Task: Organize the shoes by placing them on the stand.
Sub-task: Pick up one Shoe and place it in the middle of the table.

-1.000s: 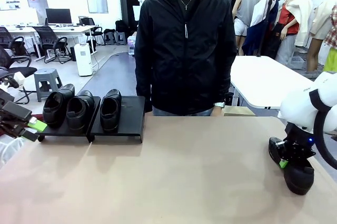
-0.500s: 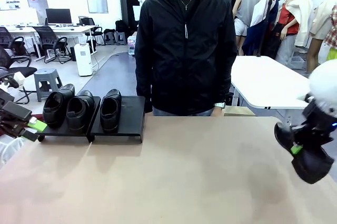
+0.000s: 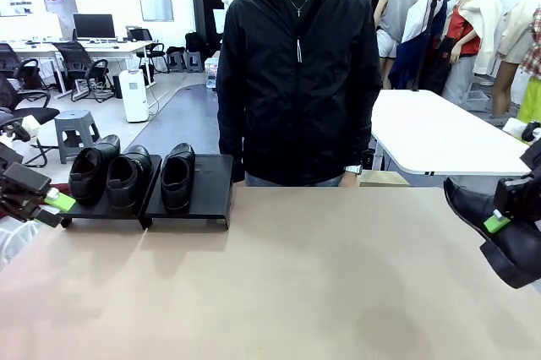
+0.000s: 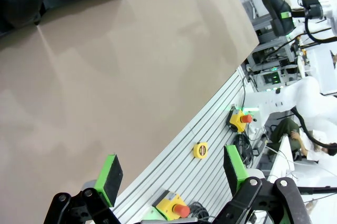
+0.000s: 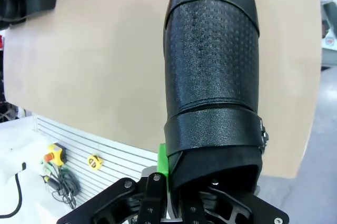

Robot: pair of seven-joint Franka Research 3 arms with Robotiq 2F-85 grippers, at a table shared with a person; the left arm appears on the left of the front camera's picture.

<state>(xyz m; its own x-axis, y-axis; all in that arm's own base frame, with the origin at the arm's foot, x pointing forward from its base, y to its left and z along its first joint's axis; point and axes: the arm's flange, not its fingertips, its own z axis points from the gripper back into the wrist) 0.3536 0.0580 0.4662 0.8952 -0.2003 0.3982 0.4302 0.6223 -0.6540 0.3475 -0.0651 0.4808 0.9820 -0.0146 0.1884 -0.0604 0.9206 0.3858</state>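
Note:
Three glossy black shoes stand toe-forward on the stand at the far left: two [image 3: 91, 170] [image 3: 128, 176] on the left platform [image 3: 97, 209], one [image 3: 177, 176] on the left half of the right platform [image 3: 213, 184]. A fourth shoe [image 3: 500, 240] hangs tilted above the table's right edge, with my right gripper [image 3: 499, 223] shut on its rim. In the right wrist view that shoe [image 5: 213, 66] runs away from the gripper [image 5: 205, 182], toe far. My left gripper [image 3: 46, 206] waits open at the left edge, its green pads [image 4: 109, 176] wide apart with nothing between them.
A person in a black jacket [image 3: 296, 81] stands at the far side, behind the middle of the brown table [image 3: 296, 275]. A white table [image 3: 439, 128] stands behind on the right. The right half of the right platform is bare.
My right gripper has lifted the fourth shoe off the table and carried it up and to the right. The left arm and the three shoes on the stand have not moved.

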